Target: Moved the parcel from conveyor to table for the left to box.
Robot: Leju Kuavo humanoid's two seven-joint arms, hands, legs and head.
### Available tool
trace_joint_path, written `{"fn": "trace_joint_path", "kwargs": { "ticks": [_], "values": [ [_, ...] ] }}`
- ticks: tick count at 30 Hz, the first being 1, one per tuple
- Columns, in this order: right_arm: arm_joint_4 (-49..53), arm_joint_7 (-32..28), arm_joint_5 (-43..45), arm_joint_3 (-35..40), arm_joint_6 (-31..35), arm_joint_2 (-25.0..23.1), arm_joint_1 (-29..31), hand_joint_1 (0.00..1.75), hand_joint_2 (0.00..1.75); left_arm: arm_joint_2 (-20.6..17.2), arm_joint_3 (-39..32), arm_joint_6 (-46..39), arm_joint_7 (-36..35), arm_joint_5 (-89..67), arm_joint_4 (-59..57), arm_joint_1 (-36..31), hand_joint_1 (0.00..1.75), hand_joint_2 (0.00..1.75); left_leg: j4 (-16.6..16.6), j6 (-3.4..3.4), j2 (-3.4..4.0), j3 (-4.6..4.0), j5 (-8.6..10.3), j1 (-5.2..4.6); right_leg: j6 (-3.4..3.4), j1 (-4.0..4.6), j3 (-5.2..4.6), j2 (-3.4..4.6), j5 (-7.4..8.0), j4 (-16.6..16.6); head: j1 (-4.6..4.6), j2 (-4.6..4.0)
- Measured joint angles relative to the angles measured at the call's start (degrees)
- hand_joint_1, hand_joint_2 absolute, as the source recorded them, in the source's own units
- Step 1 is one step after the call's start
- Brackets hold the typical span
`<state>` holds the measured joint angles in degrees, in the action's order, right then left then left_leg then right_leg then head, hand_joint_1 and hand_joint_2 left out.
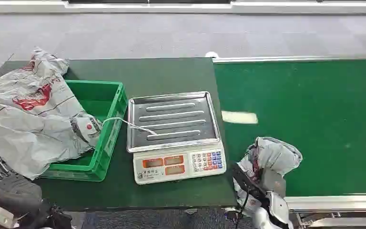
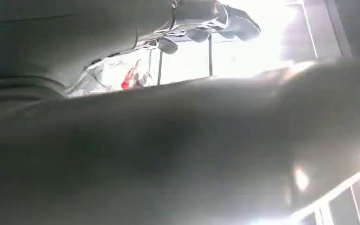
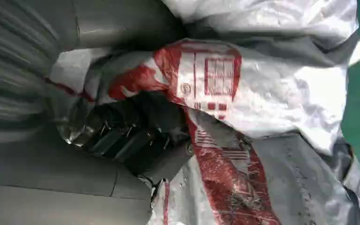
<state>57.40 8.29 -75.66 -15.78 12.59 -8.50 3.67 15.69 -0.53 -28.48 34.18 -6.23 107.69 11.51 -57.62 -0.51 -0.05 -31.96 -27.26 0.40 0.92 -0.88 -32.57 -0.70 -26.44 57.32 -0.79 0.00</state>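
A crumpled grey plastic parcel with red print sits at the near edge of the green conveyor belt, just right of the table. My right hand grips it from below and behind. In the right wrist view its dark fingers dig into the parcel. My left hand hangs low at the table's near left corner, holding nothing, fingers extended. The green box stands on the left of the table, with large grey parcels piled in it and spilling over its left side.
A weighing scale with a bare metal tray stands between the box and the conveyor. A thin white strip runs from the box onto the tray. The conveyor's metal rail runs along its near edge.
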Motion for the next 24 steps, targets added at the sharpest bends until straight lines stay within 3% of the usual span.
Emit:
{"fn": "trace_joint_path", "kwargs": {
  "ticks": [5, 12, 16, 19, 21, 24],
  "values": [
    [13.3, 6.0, -11.9, -0.2, 6.7, 0.0, -4.8, 1.75, 1.75, 0.4, -1.0, 0.7, 1.2, 1.0, 0.7, 1.5, 0.00, 0.00, 0.0, 0.01, 0.03, -0.20, 0.00, -0.04, 0.03, -0.07, -0.24, 0.06, 0.03, 0.0, 0.00, 0.00],
    [31.8, 6.2, -13.1, -0.2, 16.5, 0.0, -8.9, 1.75, 1.75, 0.7, -1.2, 0.8, 2.4, 2.2, 0.9, 2.4, 0.00, 0.00, 0.0, 0.01, 0.06, -0.23, -0.01, -0.03, 0.03, -0.02, -0.29, 0.10, 0.03, 0.0, 0.00, 0.00],
    [38.5, 2.5, -13.1, 0.0, 22.5, -0.1, -9.4, 1.75, 1.75, 0.7, -1.3, 0.7, 3.2, 2.9, 0.8, 2.4, 0.00, 0.00, 0.0, 0.01, 0.07, -0.34, 0.00, -0.03, 0.03, 0.00, -0.27, 0.09, 0.03, 0.0, 0.00, 0.00],
    [40.9, 0.0, -11.8, 1.1, 22.3, -0.1, -8.9, 1.75, 1.75, 0.7, -1.3, 0.8, 3.3, 3.4, 0.6, 2.4, 0.00, 0.00, 0.0, 0.01, 0.06, -0.54, 0.00, -0.02, 0.03, 0.00, -0.22, 0.10, 0.03, 0.0, 0.02, 0.00],
    [40.3, -5.5, -6.1, 3.6, 20.4, 0.0, -6.2, 1.75, 1.75, 0.7, -1.2, 1.0, 3.6, 3.7, 0.1, 2.0, 0.00, 0.00, 0.0, 0.00, 0.26, -0.67, -0.02, -0.02, 0.02, -0.01, -0.31, 0.21, 0.05, 0.0, 0.00, 0.00],
    [38.8, -7.9, -4.3, 7.5, 20.2, 0.2, -2.6, 1.75, 1.75, 0.7, -1.1, 1.0, 3.8, 4.0, -0.7, 0.9, 0.00, 0.00, 0.0, 0.00, 0.36, -0.22, 0.14, -0.02, 0.01, 0.01, -0.39, 0.32, 0.23, 0.0, 0.02, 0.00]
  ]
}}
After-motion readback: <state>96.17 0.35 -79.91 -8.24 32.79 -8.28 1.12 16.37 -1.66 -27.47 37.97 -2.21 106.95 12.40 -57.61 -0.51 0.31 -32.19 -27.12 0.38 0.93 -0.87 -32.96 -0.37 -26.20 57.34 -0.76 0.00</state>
